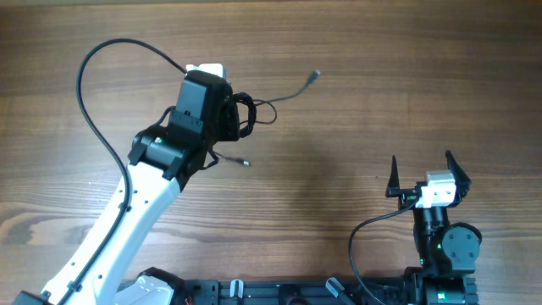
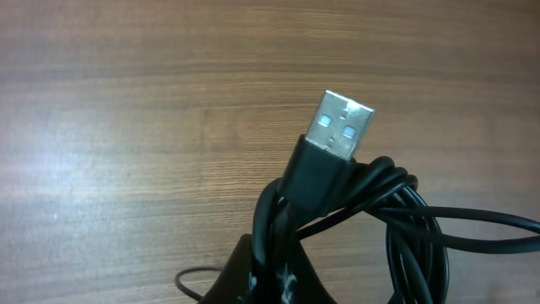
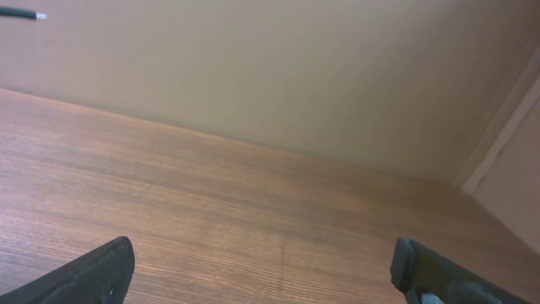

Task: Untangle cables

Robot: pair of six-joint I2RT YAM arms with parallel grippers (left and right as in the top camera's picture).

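the left fingers (image 2: 266, 274) are pressing together at the bottom of the left wrist view. strands of the cables (image 1: 244, 114) are crossing right at their tip, so i am judging them closed on the bundle. the overhead view is hiding the pinch itself under the wrist.

the cables are sitting as a tight clump just beside that wrist, on the side facing the right arm, over the far left-centre of the surface (image 1: 356, 127). a usb plug (image 2: 342, 127) is sticking up out of the clump, close above the fingers. two free tails are leaving it. one is running away and to the right to a silver tip (image 1: 315, 75). the other is dropping back toward the robot to a second tip (image 1: 246, 163). so the loose length is mostly trailing out toward the right arm's side.

the right fingers (image 1: 395, 182) are standing wide open with nothing between them, near the robot's base and well apart from the clump and both tips. the left arm is by far the nearer.

the coming move is probably turning on that gap: the right arm would be reaching forward and to its left for a tail while the left is anchoring the clump. the far tail is looking like the easier one to meet. the untangling is looking barely begun, with the loops wound tight.
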